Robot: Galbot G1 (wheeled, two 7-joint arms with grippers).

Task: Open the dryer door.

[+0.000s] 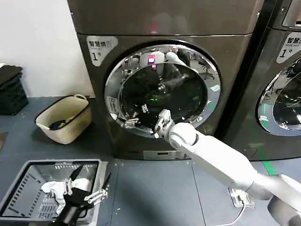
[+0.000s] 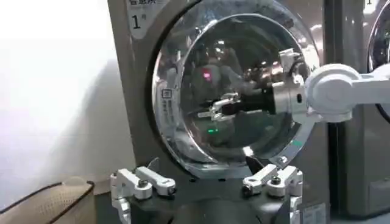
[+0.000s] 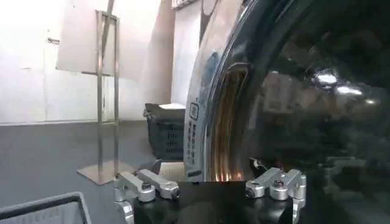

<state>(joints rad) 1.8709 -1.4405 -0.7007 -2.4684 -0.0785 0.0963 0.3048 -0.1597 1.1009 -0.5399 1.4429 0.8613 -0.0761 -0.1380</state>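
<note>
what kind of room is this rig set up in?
Likely a laundry room or a mock-up of one: two front-loading machines side by side, the dryer door and a second machine, a beige laundry basket and a grey crate on the floor.

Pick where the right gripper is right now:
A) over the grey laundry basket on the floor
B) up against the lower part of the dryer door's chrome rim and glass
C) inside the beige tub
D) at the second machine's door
B. In the head view the right gripper sits at the lower part of the dryer door, at its chrome rim and glass, while the left gripper hangs over the grey laundry basket.
</note>
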